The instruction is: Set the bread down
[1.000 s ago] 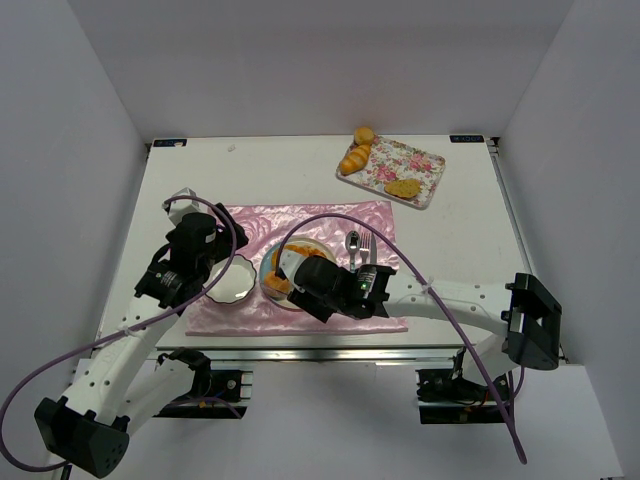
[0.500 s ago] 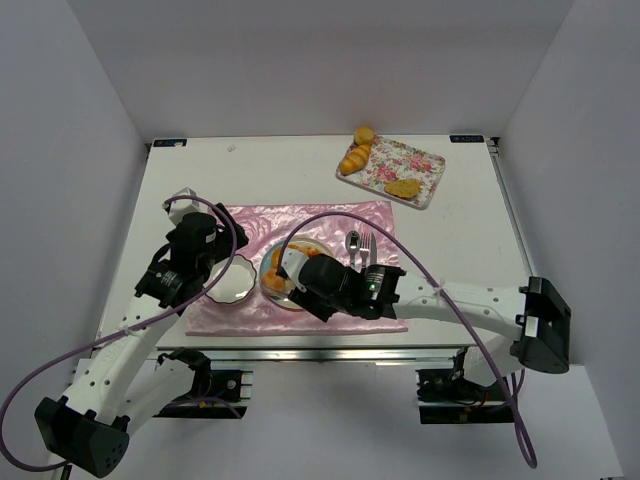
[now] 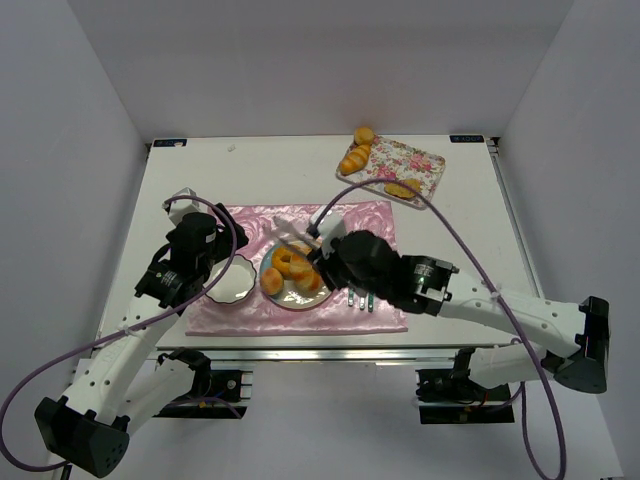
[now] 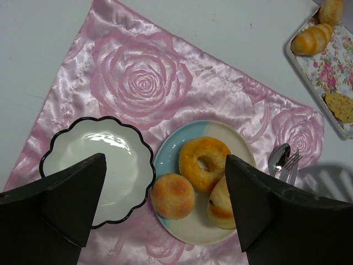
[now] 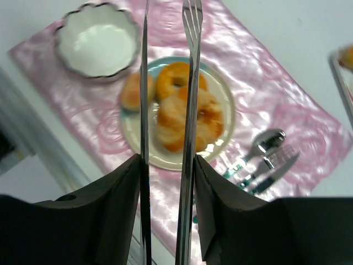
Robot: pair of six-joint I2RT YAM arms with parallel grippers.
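My right gripper [image 5: 167, 221] is clamping metal tongs [image 5: 191, 83], whose tips are gripping nothing, above the bread [image 5: 185, 113] lying on the plate [image 5: 132, 141] at the frame's centre. My left gripper [image 4: 165, 204] is hanging wide open and empty to the left of it.

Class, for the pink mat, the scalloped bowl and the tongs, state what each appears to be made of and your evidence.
Pink mat: probably satin-like cloth, glossy, with a rose pattern and soft wrinkles.
Scalloped bowl: likely glazed ceramic, white with a dark rim and sharp highlights.
Tongs: apparently polished metal, thin, silvery and reflective.
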